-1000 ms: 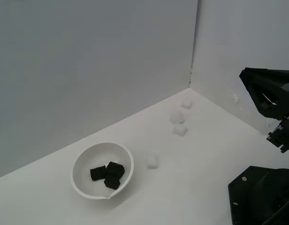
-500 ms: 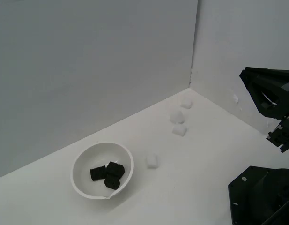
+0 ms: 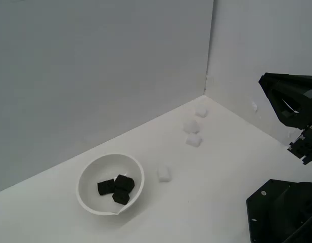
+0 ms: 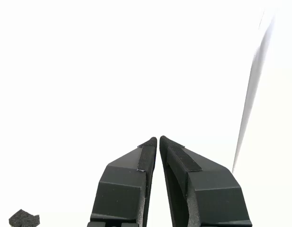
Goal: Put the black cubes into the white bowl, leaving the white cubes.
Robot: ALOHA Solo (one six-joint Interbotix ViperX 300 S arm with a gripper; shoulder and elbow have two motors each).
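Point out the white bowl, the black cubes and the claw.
white bowl (image 3: 84, 178): exterior view, bare inner wall near the rim.
black cubes (image 3: 116, 189): exterior view, middle of the pile inside the bowl.
claw (image 4: 158, 140): wrist view, between its closed tips.

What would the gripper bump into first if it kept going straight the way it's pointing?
Probably nothing soon. In the wrist view the gripper is shut, and ahead of its tips there is only blank white, likely the wall or table, though depth is unclear. The white bowl is not in that line.
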